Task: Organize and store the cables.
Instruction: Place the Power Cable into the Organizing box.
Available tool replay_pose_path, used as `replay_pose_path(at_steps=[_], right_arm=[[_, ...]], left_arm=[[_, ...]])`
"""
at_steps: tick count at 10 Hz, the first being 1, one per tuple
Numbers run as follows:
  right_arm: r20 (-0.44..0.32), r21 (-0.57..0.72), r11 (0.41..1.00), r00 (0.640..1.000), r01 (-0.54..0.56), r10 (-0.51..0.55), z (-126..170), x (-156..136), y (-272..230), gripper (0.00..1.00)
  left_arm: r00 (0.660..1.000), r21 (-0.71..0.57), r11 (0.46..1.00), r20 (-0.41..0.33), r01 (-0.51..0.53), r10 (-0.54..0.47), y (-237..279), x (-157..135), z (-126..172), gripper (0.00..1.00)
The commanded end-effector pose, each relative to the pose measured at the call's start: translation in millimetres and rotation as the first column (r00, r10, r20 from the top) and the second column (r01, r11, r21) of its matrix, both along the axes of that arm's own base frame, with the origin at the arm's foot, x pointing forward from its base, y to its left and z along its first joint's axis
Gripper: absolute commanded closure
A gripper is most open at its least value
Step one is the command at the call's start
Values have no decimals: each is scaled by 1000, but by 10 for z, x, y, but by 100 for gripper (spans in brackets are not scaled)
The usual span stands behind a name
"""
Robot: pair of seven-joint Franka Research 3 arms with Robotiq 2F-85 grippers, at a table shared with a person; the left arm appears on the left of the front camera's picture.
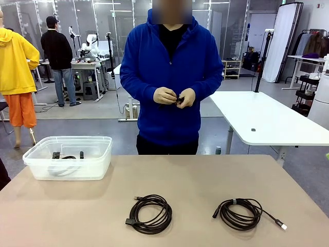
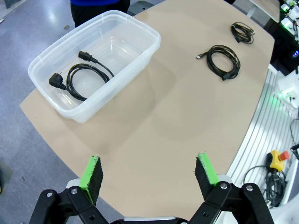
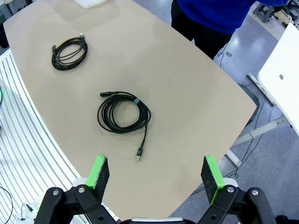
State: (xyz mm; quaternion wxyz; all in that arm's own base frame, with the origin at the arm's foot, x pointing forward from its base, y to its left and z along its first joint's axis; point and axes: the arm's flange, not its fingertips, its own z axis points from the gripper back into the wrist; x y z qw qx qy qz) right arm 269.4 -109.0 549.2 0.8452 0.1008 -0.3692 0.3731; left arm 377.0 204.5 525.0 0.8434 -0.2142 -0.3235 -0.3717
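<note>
**Two coils left to bin, both grippers spread and empty**

The tan table [image 1: 195, 177] carries everything. The clear plastic bin [image 1: 72, 167] sits at its far left corner, near the person, with one black power cord [image 2: 81, 77] already lying loose inside.

The left gripper [image 2: 148, 158] hangs high over the near edge with its green pads wide apart and nothing between them. The right gripper [image 3: 155, 161] is poised the same way on its own side.

Two coiled cables lie on the near half of the table, well apart from each other:
- **The middle coil** [image 1: 165, 216] is a tidy ring with both plugs tucked close.
- **The right-hand coil** [image 1: 239, 222] is bound by a pale band and has a loose tail ending in a light-tipped connector.

The person's hands [image 1: 175, 96] are together at the waist around something small and dark that I cannot make out.

The likely step is lifting a coil into the bin. The left arm is better placed for the middle coil.
- **Approach:** come straight down.
- **Grip:** straddle one side of the ring so the pads gather every strand. A single loop would let the rest spill.
- **Right-hand coil:** pinch at the band, not the tail.
- **Release:** let go low inside the bin, beside the power cord.
</note>
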Motion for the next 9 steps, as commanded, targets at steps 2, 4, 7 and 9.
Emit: replay_pose_path(at_steps=[2,4,7,9], right_arm=[[6,-5,1000,1000,-14,14,-8,-11,-18,0],[6,-5,1000,1000,-14,14,-8,-11,-18,0],[6,-5,1000,1000,-14,14,-8,-11,-18,0],[6,-5,1000,1000,-14,14,-8,-11,-18,0]], left_arm=[[1000,10,1000,8,-2,2,-13,-20,20,0],[1000,10,1000,8,-2,2,-13,-20,20,0],[1000,10,1000,8,-2,2,-13,-20,20,0],[1000,10,1000,8,-2,2,-13,-20,20,0]])
